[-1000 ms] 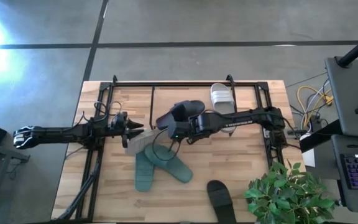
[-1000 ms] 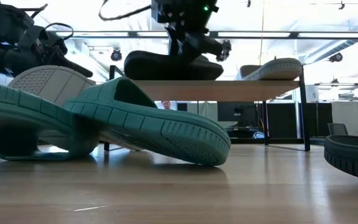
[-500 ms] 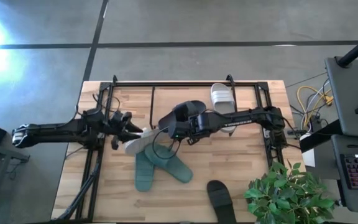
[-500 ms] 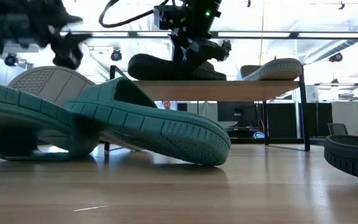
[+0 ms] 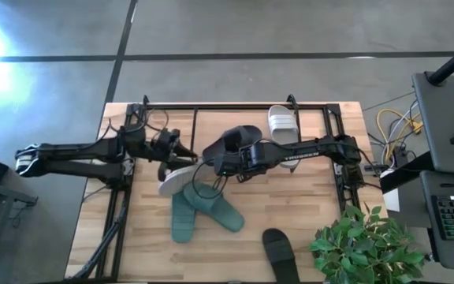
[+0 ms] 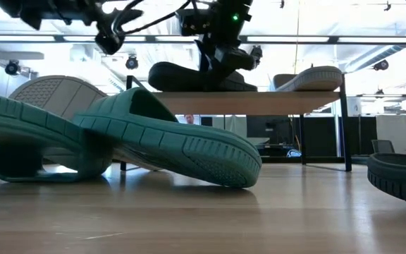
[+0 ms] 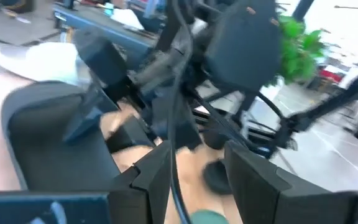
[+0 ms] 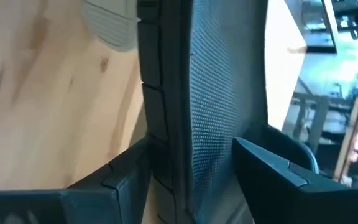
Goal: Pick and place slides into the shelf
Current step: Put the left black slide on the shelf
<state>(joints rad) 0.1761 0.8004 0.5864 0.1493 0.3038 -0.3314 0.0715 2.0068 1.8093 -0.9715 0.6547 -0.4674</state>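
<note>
A black slide (image 5: 241, 140) lies on the shelf's wooden board (image 6: 259, 103), with my right gripper (image 5: 221, 160) part open around it. A white slide (image 5: 282, 124) rests sole-down on the board's right part (image 6: 309, 77). On the table a light-grey slide (image 5: 176, 178) lies tilted, leaning on the teal pair (image 5: 203, 209). The second black slide (image 5: 278, 248) sits by the near edge. My left gripper (image 5: 186, 151) hangs open and empty in the air just left of the right gripper, above the grey slide. My right gripper has opened, with the black slide between its two parted fingers; a dotted black surface (image 8: 222, 106) fills the gap between them. In the low view the fingers (image 6: 220, 60) come down on the slide's middle from above. The slide lies flat with its sole on the shelf board.
The black table frame (image 5: 243, 107) runs along the far and side edges. A potted plant (image 5: 361, 244) stands at the near right corner. Cables hang from both arms. Bare wood lies at the table's near left and right of the teal pair.
My left gripper has risen from beside the grey slide and moved right and toward the far edge, closer to the right gripper and the shelf, staying empty. The right gripper and the black slide have kept almost still on the board.
</note>
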